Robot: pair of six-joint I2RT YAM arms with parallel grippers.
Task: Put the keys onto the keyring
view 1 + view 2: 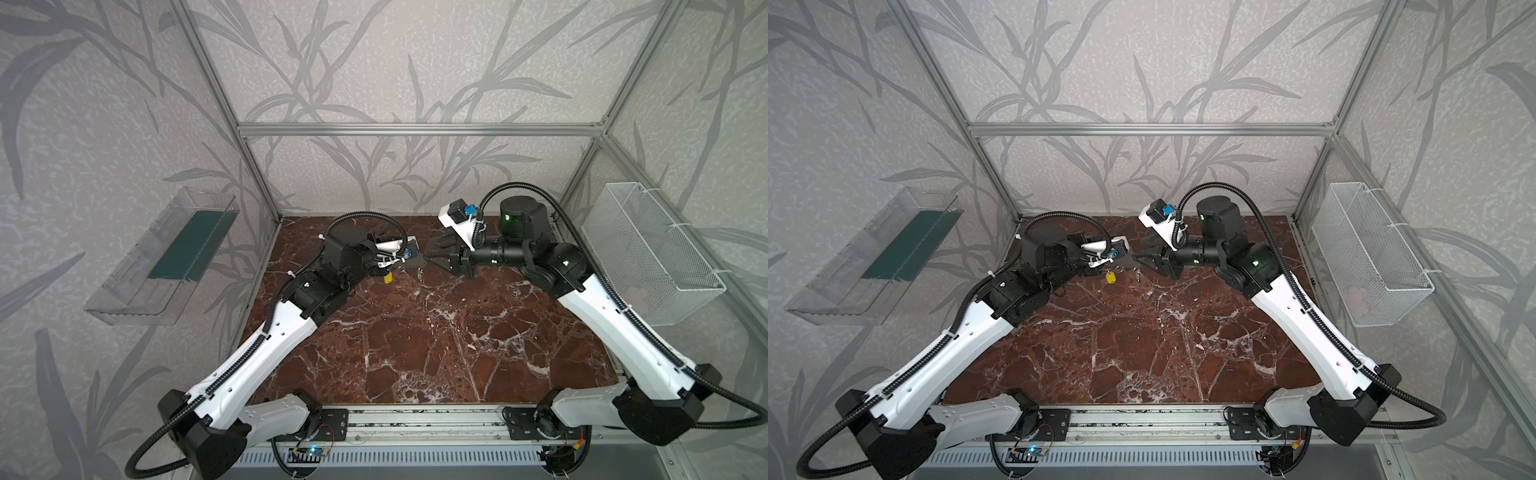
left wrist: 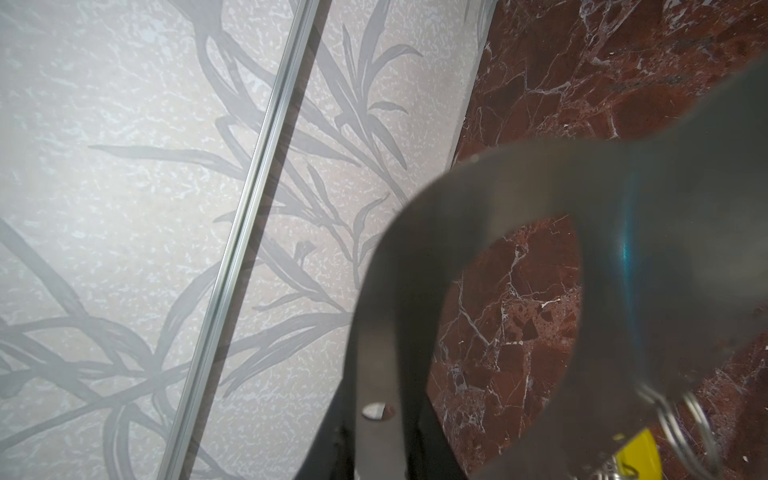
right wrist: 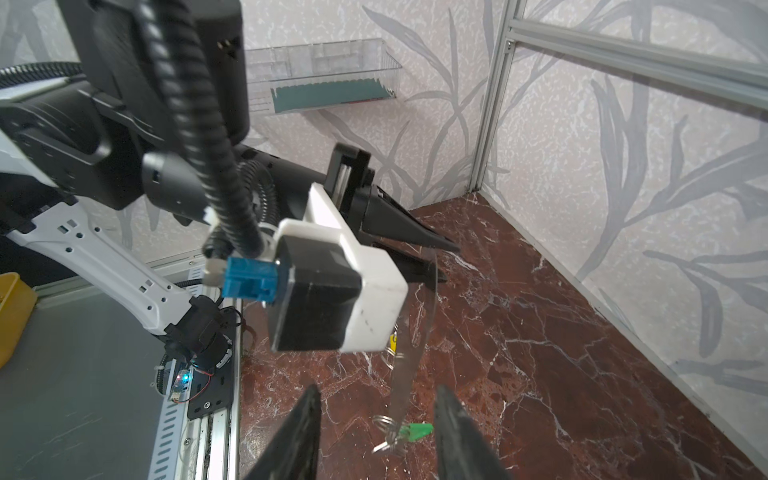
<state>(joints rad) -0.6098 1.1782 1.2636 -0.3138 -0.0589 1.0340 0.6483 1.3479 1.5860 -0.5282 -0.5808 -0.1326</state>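
Green-tagged key hangs off the keyring between right end effector fingers.

Yellow tag dangles beneath keyring; right tool tips near keyring edge.

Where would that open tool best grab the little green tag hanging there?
Probably pinch the green tag across its sides, right tool moving straight ahead: it dangles from a ring at the end of the keyring plate, between the open jaws.
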